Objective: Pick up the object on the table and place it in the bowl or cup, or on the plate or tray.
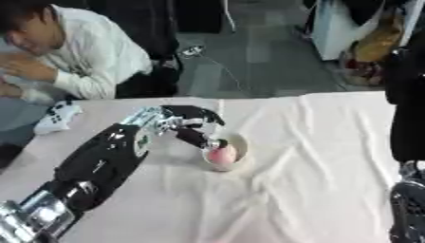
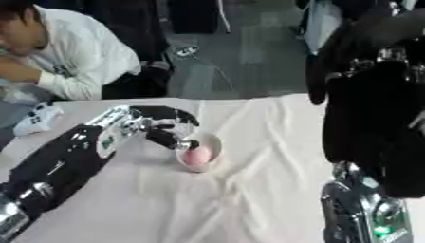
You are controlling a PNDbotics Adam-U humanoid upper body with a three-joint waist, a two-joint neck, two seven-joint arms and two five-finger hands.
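Observation:
A small white bowl (image 1: 236, 142) stands on the white cloth near the middle of the table. A pink, rounded object (image 1: 221, 154) lies inside it. My left arm comes in from the lower left, and my left hand (image 1: 189, 119) hangs over the bowl's left rim. One finger (image 1: 196, 137) points down to just above the pink object, while the others arch apart from it at the back. My right hand (image 2: 374, 109) looms dark and close at the right edge, well away from the bowl.
A white game controller (image 1: 56, 117) lies near the table's far left corner. A person in a white top sits beyond that edge. The cloth (image 1: 315, 156) is creased to the right of the bowl.

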